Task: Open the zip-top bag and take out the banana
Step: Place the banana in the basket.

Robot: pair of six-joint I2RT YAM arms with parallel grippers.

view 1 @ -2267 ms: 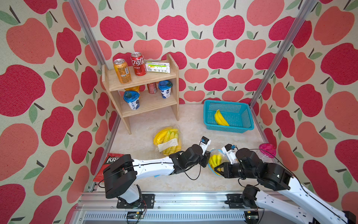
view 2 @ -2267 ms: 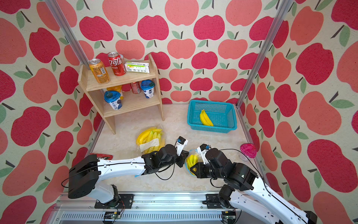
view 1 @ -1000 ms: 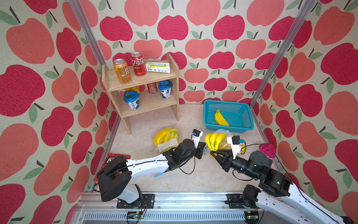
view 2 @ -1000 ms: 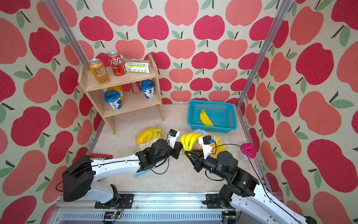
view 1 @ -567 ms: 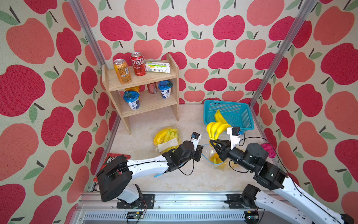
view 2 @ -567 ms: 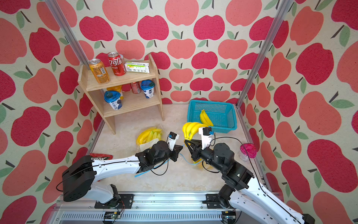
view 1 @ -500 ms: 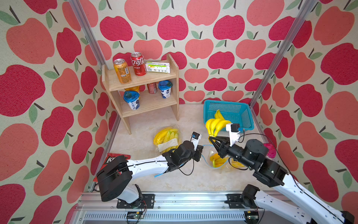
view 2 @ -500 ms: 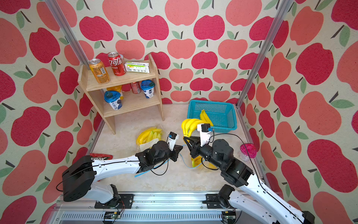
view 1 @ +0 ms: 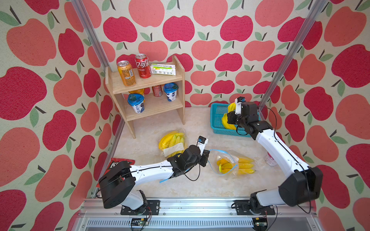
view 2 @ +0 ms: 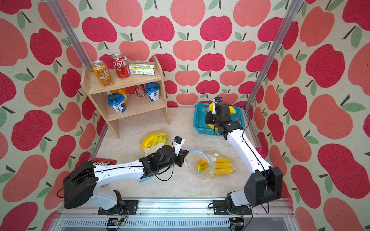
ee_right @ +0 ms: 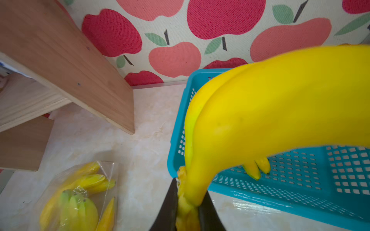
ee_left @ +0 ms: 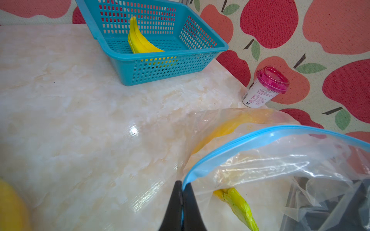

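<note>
Left gripper (ee_left: 182, 187) jaws pinched shut on bag (ee_left: 280, 160) blue rim; right gripper (ee_right: 187, 202) jaws clamp banana (ee_right: 270, 110) stem, over basket (ee_right: 300, 186); bag mouth gaping

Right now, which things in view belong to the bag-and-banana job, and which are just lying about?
In the job: zip-top bag, rim pinched by the left gripper; banana bunch held by the right gripper over the blue basket; bananas inside the bag.

Lying about: wooden shelf with cans and cups; second bagged bunch; pink-lidded cup; chips packet.
</note>
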